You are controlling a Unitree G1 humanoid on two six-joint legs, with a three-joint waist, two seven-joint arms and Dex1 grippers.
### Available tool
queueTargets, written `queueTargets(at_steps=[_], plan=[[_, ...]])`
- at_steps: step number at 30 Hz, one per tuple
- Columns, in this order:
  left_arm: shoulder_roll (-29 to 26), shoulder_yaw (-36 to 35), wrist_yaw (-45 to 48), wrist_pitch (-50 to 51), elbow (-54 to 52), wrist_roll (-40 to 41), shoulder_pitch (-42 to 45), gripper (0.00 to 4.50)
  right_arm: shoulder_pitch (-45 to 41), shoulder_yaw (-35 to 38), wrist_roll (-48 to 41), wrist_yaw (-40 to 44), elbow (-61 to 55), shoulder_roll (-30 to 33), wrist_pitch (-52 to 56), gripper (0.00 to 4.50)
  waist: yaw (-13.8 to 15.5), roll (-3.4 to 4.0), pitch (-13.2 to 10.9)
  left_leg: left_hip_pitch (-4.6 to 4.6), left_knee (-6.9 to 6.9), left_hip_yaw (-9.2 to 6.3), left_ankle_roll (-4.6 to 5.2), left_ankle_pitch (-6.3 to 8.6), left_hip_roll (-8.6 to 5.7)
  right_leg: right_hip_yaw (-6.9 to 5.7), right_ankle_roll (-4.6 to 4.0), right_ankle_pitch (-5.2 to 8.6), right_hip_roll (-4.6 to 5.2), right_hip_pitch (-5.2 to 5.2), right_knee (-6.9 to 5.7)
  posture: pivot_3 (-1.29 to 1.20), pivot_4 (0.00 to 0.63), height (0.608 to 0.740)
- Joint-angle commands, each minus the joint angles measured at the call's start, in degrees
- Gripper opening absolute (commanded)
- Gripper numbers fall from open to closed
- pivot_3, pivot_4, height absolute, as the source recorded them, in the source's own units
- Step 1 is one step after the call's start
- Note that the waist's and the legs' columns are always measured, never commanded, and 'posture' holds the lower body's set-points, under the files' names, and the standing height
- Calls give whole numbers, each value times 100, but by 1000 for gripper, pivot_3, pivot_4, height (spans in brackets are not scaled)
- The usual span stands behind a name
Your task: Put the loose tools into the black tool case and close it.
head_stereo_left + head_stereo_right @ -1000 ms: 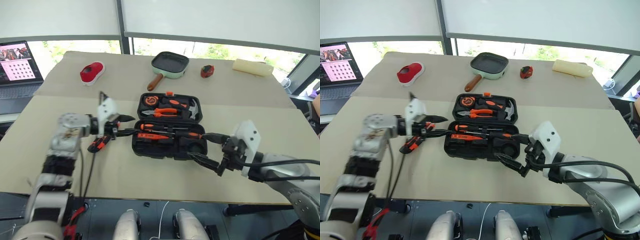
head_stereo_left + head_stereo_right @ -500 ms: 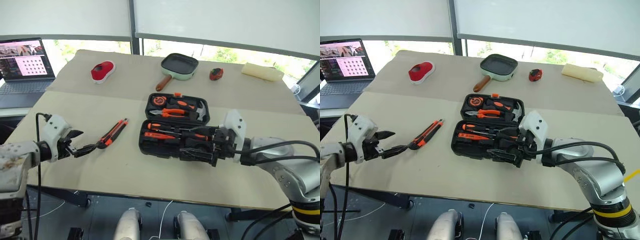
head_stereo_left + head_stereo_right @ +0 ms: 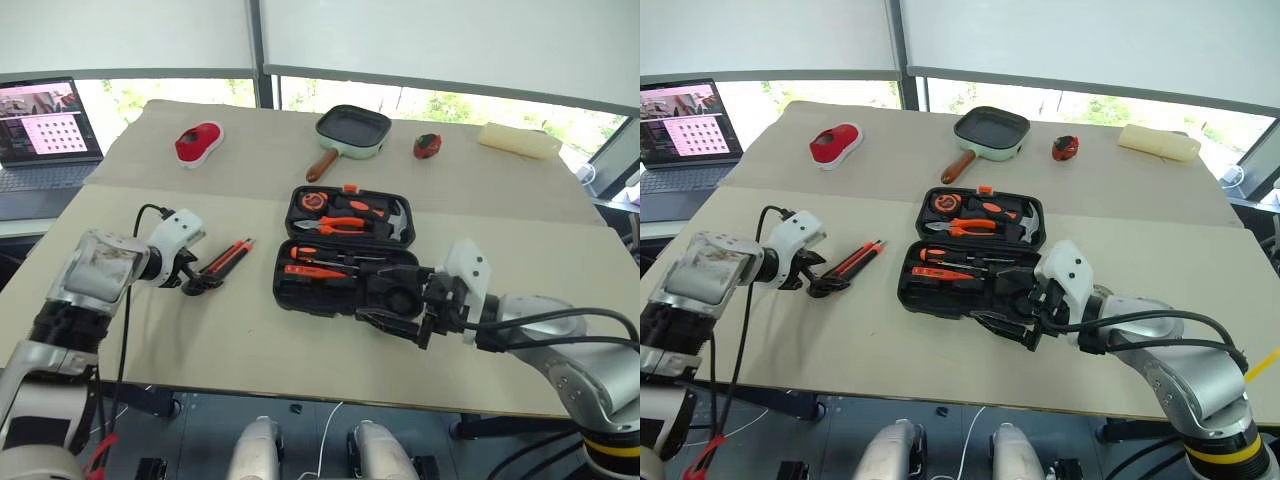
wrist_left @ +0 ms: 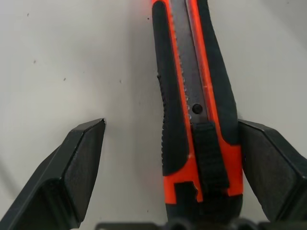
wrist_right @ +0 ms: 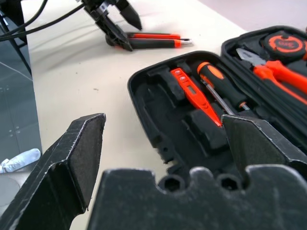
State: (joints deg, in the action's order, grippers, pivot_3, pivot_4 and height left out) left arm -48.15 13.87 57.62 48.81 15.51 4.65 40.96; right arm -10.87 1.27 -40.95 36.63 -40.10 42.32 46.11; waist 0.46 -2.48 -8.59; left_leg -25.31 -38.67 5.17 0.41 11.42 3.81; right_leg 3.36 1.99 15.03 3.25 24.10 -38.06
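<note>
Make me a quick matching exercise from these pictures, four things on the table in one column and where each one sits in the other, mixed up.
Things:
1. utility knife
2. pliers
3. green frying pan
4. laptop

Places:
A. in the far half of the black tool case
B. far left edge
C. between the open left hand's fingers
D. beyond the case, far side of table

Pairs: 1-C, 2-A, 3-D, 4-B

One black tool case (image 3: 343, 260) lies open on the bench (image 3: 520, 215). One utility knife (image 3: 226, 262) lies loose. One green frying pan (image 3: 350, 130), one laptop (image 3: 45, 125), two red objects (image 3: 198, 143) (image 3: 427, 146), and one pale roll (image 3: 518, 140), possibly cloth. Two hands (image 3: 197, 281) (image 3: 398, 322).
</note>
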Motion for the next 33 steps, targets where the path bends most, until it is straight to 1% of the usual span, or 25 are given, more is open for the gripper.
queueTargets(at_steps=[1,2,4,7,8,11,12,14,16,18,21,22,25,28,33], plan=[[118,289,89,-305,253,-185,-93,3927,-21,238,-92,-82,-253,72,23,4500,15,1,1,0,0,0,0,0,-1,0,0,0,1,0,0,0,150,740],[141,294,47,-399,306,-237,-120,3690,-16,255,-96,-84,-256,93,24,4500,23,5,4,0,0,0,0,0,-1,0,0,0,2,-1,1,0,150,740],[187,269,18,-442,351,-251,-155,3050,-2,289,-102,-77,-253,132,21,4500,34,10,8,1,-1,0,0,0,-3,0,0,0,4,-2,1,0,150,740],[206,80,-34,-529,336,-173,-226,1937,42,343,-137,-70,-285,184,25,4500,29,17,14,5,-1,-1,0,0,-2,0,0,0,4,-5,0,0,150,740],[213,-32,-69,-596,338,-129,-227,1736,60,362,-152,-67,-301,200,30,4500,27,20,16,5,-2,-1,0,0,-2,0,0,0,4,-6,0,0,150,740],[351,-650,-220,-1506,311,129,-153,1726,121,422,-203,-54,-341,257,48,4500,28,21,16,5,-2,-2,0,0,-1,0,0,0,3,-5,-1,0,150,740],[368,-810,-70,-2072,178,248,-153,1726,147,446,-218,-51,-348,281,57,4500,31,18,14,3,-2,-2,0,0,-1,0,0,0,3,-2,-1,0,150,740],[313,-939,630,-2762,-310,596,-207,1726,227,526,-251,-31,-352,331,80,4500,32,0,4,-8,-6,-4,1,0,0,-1,0,-1,3,3,0,0,150,740],[281,-864,1229,-2955,-671,865,-164,1726,351,622,-254,-6,-336,393,94,4500,40,-8,0,-25,-8,-9,1,0,0,-9,0,-2,5,9,6,0,150,740],[255,-642,1632,-2906,-867,923,-71,1726,487,722,-259,25,-345,456,86,4500,38,-8,0,-27,-9,-5,5,3,-4,-10,3,-3,11,6,12,0,150,740],[275,-145,2272,-3179,-1085,773,58,1726,699,884,-308,-4,-373,500,88,4500,22,-5,2,-23,-7,-5,6,4,-4,-9,4,-2,7,5,10,0,150,740],[416,108,2414,-3378,-999,611,209,1726,806,951,-311,-38,-395,496,82,4500,18,-5,2,-21,-7,-5,6,3,-4,-8,4,-2,7,4,9,0,150,740],[872,695,2621,-3694,-446,166,747,1726,1040,1032,-295,-170,-493,445,57,4500,50,-6,1,-22,-10,-8,6,3,-5,-9,4,-2,3,1,8,0,150,740],[1222,1032,2790,-4210,133,-142,1133,1726,1131,987,-270,-366,-599,336,47,4500,28,-6,1,-26,-18,-9,7,3,-8,-6,7,-3,4,1,11,0,150,740],[1609,1431,3016,-4715,926,-581,1515,1726,1283,927,-233,-663,-780,173,39,4500,-43,-5,1,-24,-11,-15,8,4,-7,1,7,-2,-4,6,9,0,150,740]])
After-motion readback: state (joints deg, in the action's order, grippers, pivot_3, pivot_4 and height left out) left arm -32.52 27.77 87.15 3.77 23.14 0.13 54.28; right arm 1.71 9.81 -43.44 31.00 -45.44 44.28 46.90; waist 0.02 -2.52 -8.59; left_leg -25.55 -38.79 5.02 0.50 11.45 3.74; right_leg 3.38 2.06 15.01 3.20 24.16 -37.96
